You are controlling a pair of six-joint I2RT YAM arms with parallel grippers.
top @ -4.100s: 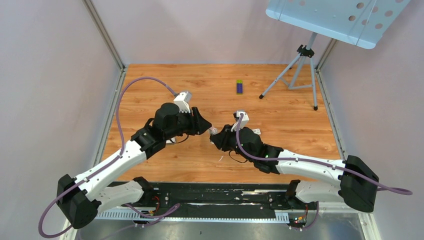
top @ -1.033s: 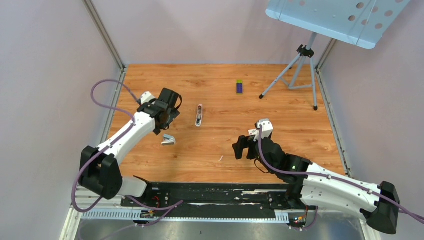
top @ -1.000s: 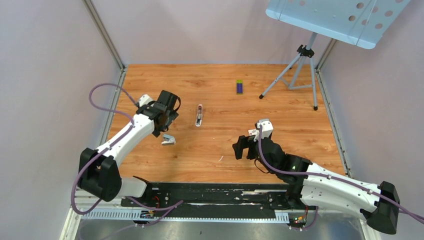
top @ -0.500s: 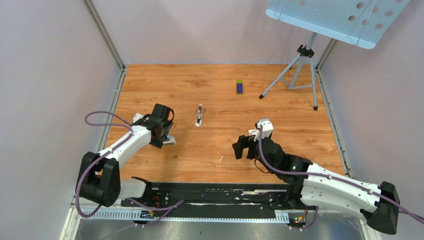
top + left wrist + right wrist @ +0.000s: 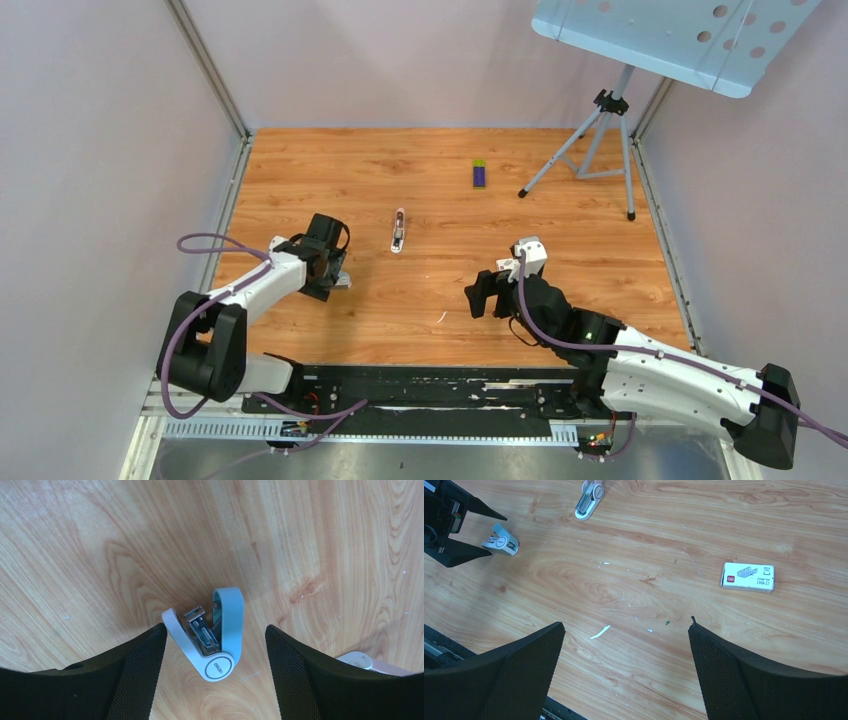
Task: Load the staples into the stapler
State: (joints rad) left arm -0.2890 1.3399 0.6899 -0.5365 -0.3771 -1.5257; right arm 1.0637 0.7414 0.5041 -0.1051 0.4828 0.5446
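The stapler (image 5: 215, 635), small, light blue and white, lies on its side on the wood, hinged open in a V with its metal channel showing. My left gripper (image 5: 215, 630) is open and straddles it; the left finger (image 5: 145, 655) meets the white arm's tip, the right finger stands apart. In the top view this gripper (image 5: 335, 275) covers most of the stapler (image 5: 343, 282). An elongated white piece (image 5: 398, 232) lies mid-table carrying a grey ridged strip (image 5: 585, 501), seemingly the staples. My right gripper (image 5: 626, 625) hangs open over bare wood, holding nothing.
A purple-and-green box (image 5: 479, 173) lies at the back; the right wrist view shows a white printed box (image 5: 748, 576). A tripod (image 5: 600, 140) with a blue perforated tray (image 5: 680, 35) stands back right. A white scrap (image 5: 600, 632) lies near my right gripper. Walls enclose the table.
My left arm drew back toward the near left and settled over the stapler, its jaws now wider apart. The right arm has moved right and its gripper has opened.
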